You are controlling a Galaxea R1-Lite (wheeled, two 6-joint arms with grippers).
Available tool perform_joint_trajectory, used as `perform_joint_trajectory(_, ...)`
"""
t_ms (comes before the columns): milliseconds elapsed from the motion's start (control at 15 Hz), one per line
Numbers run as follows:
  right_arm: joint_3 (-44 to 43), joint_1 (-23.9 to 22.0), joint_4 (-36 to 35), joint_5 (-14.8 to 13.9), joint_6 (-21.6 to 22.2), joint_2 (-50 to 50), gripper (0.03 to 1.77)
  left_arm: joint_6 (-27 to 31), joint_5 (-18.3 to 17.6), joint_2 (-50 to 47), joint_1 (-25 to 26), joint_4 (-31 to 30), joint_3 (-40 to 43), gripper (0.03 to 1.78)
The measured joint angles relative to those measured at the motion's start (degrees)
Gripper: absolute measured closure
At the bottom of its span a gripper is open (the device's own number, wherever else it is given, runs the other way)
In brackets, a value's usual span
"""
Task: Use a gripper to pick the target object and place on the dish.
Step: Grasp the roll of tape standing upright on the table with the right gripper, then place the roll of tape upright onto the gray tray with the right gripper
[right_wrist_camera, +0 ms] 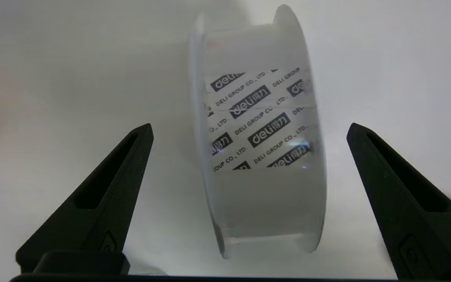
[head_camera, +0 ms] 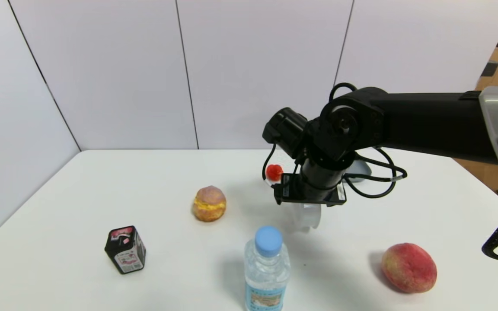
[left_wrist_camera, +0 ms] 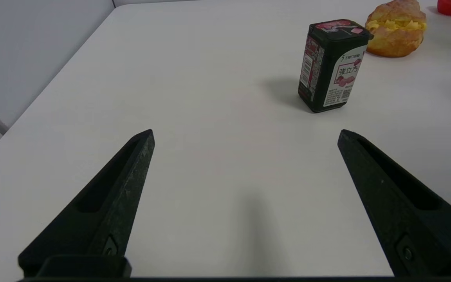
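The right gripper hung over the spool, its jaws spread wide on either side of the flanges and touching neither. The spool stood on its rims on the white table, near the bottle. The arm needed to centre itself first, sink low enough for a deep bite, and close squarely and gently, since a high or slanted pinch might have set the reel rolling. The left gripper waited, wide and idle, over the table near the black tin. The dish lay beyond the right arm, which hid much of it, so what it held, if anything, could not be told for certain; the bottle was capped and the tin's lid was down, its contents out of sight
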Motion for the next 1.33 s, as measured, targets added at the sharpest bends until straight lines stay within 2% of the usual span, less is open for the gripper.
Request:
perform_joint_trajectory(600,0.02,-0.48,-0.18,-0.22,-0.39,1.82,0.09,-0.02,0.02,0.00,0.00,0.00,0.00,0.12)
perform_joint_trajectory(667,-0.02,-0.41,-0.22,-0.26,-0.44,1.94,0.20,-0.02,0.02,0.00,0.00,0.00,0.00,0.12)
perform_joint_trajectory(867,-0.02,-0.41,-0.62,-0.28,-0.48,2.21,0.68,-0.02,0.00,0.00,0.00,0.00,0.00,0.12)
perform_joint_trajectory(1067,0.00,-0.39,-0.66,-0.39,-0.41,2.23,1.01,0.00,0.00,0.02,0.00,0.00,0.00,0.12)
perform_joint_trajectory(1133,0.00,-0.34,-0.66,-0.46,-0.28,2.23,1.22,-0.02,0.02,0.00,0.00,0.00,0.00,0.12)
perform_joint_trajectory(1333,0.09,-0.06,-0.63,-0.55,0.06,2.16,1.21,0.00,-0.02,0.00,0.00,0.00,0.00,0.12)
